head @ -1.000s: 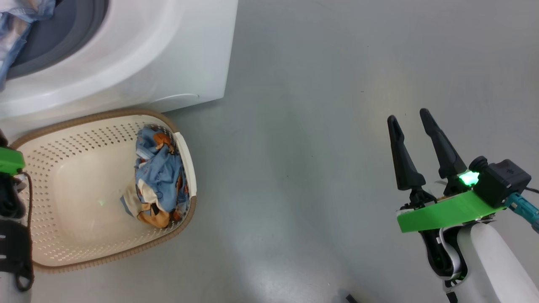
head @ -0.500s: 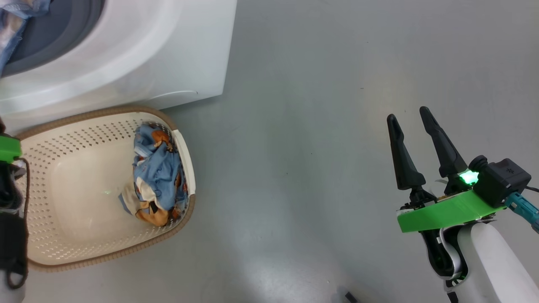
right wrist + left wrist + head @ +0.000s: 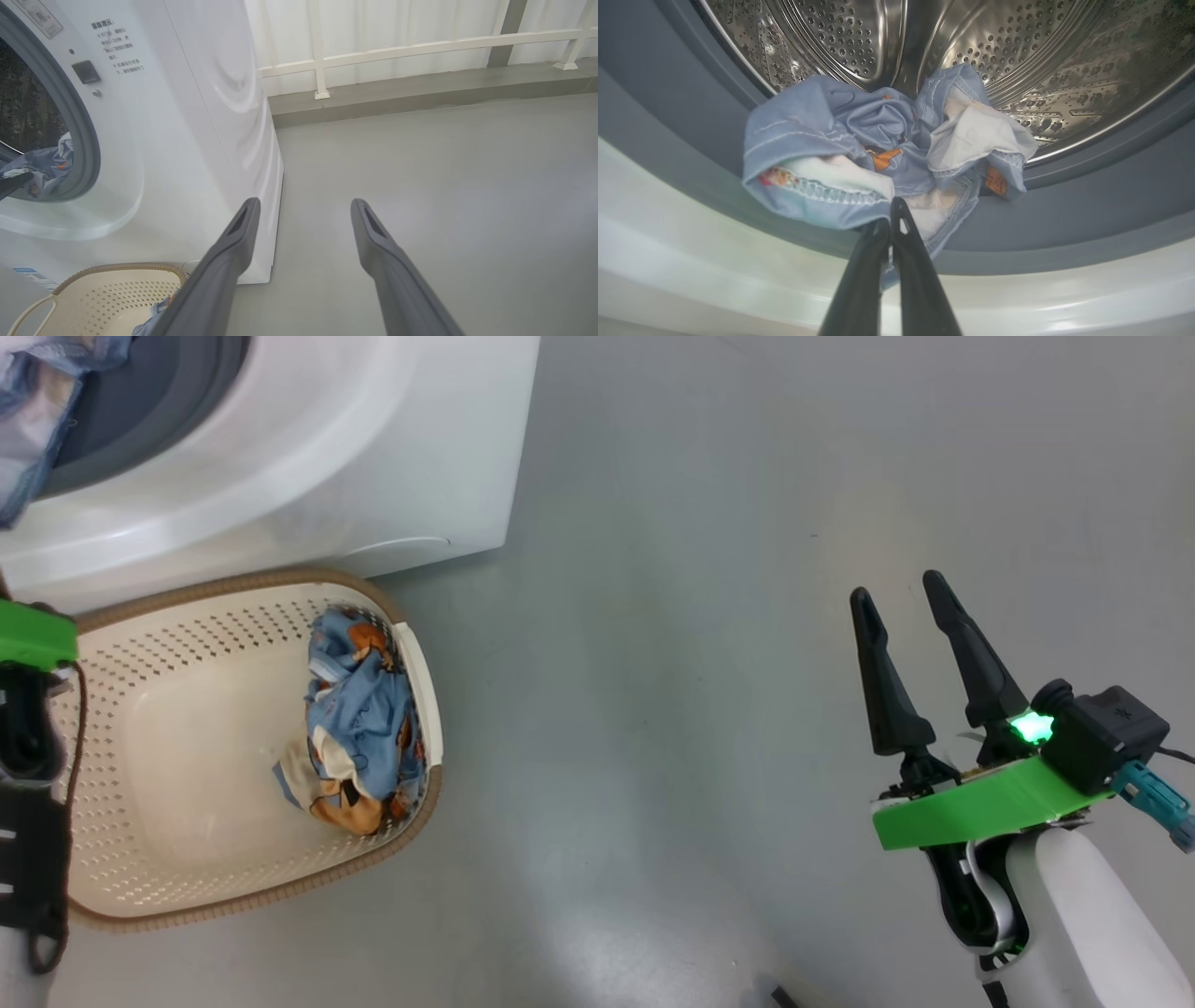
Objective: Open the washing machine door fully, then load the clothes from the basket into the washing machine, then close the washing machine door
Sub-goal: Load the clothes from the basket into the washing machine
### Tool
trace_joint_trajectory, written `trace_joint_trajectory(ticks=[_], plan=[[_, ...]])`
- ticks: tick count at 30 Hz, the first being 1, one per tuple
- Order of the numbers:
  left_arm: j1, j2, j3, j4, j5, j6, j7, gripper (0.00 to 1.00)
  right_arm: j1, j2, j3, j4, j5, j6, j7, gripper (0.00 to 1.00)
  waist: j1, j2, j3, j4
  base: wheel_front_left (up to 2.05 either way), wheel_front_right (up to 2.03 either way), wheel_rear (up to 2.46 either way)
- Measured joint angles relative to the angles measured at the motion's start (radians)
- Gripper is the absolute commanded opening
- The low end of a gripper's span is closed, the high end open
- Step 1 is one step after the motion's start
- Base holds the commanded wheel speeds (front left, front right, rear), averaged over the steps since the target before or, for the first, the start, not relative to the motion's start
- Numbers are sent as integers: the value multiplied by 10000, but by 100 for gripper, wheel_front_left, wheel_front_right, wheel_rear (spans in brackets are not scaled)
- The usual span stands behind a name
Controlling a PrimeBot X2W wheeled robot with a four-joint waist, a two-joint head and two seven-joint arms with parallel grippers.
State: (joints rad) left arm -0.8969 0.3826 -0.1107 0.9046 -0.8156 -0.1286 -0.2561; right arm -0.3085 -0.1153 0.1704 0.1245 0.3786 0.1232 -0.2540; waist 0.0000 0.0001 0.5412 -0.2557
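Observation:
The washing machine [image 3: 373, 448] stands white at upper left, its steel drum [image 3: 859, 42] open; the washing machine door is out of view. One bundle of the clothes [image 3: 840, 140] hangs over the grey-blue gasket [image 3: 1064, 210] at the drum's mouth. My left gripper [image 3: 891, 219] is shut, tips against that bundle's lower edge; whether it pinches cloth I cannot tell. Another blue bundle [image 3: 359, 728] lies at the right end of the basket [image 3: 233, 583] on the floor before the machine. My right gripper [image 3: 892, 593] hovers open over bare floor, far right of the basket.
Grey floor [image 3: 653, 709] spreads to the right of the machine. A white railing [image 3: 420, 46] and a low ledge run along the back. My left forearm's green band [image 3: 33, 635] hangs over the basket's left end.
The head camera has shifted slightly. My left forearm has crept up the picture toward the machine. The right arm and the bundle in the basket have stayed put.

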Motion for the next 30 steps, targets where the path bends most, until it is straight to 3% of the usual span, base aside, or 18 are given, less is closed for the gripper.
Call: trace_joint_trajectory(ticks=[8,20,26,30], plan=[[-639,92,-884,-144,541,0,-2,0,-158,174,167,4,2,0,0,100,0,0,129,-153,0,0,0],[-3151,556,-2633,1473,1064,0,311,0,-176,364,291,48,27,0,0,100,0,0,304,-660,0,0,0],[-4069,911,-2926,2010,1672,25,77,0,-279,481,562,94,82,0,0,100,0,0,306,-1016,0,0,0],[-4196,1277,-2738,1808,2159,270,-4,0,-301,493,617,86,90,0,0,100,0,0,297,-1251,0,0,0]])
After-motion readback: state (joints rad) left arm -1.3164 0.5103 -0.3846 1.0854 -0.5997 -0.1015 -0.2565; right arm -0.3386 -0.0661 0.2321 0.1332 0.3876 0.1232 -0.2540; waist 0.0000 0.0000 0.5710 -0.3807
